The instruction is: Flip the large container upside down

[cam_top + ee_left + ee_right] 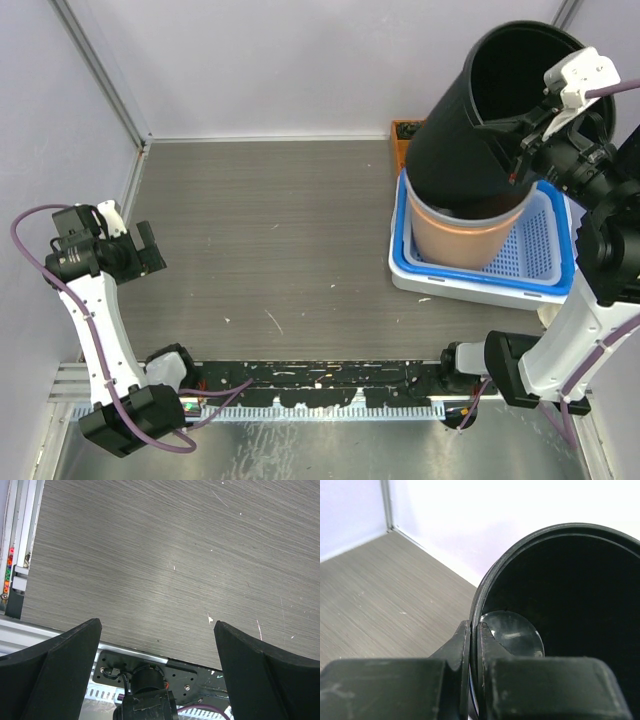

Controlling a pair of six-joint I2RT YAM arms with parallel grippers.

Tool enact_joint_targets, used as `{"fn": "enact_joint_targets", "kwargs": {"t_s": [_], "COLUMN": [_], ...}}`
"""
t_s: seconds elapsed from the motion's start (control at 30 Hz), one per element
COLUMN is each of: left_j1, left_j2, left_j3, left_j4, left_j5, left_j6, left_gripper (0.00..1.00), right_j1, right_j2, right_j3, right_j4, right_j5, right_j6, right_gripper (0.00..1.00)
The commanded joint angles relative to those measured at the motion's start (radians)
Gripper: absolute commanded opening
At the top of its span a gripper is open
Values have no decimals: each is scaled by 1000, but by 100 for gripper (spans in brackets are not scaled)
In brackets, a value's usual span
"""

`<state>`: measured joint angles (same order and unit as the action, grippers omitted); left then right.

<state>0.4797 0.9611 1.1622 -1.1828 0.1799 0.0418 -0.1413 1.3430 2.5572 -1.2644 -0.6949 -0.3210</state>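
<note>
The large black container (470,130) is lifted and tilted at the back right, its open mouth facing up and right. My right gripper (527,128) is shut on its rim, one finger inside and one outside; the wrist view shows the rim (485,587) pinched between the fingers (465,640). The container's lower end hangs over a tan container (458,238) in the basket. My left gripper (150,250) is open and empty at the far left, above bare table (165,565).
A blue basket (560,275) sits nested in a white tray (440,285) at the right. An orange box (402,140) stands behind it by the back wall. The arm bases and a black cable rail (330,385) line the near edge.
</note>
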Motion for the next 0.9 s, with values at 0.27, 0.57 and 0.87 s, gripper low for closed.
{"fn": "enact_joint_targets", "kwargs": {"t_s": [0.27, 0.57, 0.87], "left_j1": [4, 4, 6], "left_j2": [-12, -29, -61], "left_j3": [12, 14, 88], "left_j4": [20, 19, -27], "left_j5": [-12, -16, -36], "left_j6": [-2, -3, 10], "left_gripper": [99, 99, 99], "right_j1": [-6, -40, 287], "right_j2": [31, 95, 187], "right_j3": [113, -288, -528], "right_j4": [437, 1719, 1680], "right_j5": [-188, -618, -594], "right_j6": [112, 1364, 1363], "right_gripper": [0, 0, 0]}}
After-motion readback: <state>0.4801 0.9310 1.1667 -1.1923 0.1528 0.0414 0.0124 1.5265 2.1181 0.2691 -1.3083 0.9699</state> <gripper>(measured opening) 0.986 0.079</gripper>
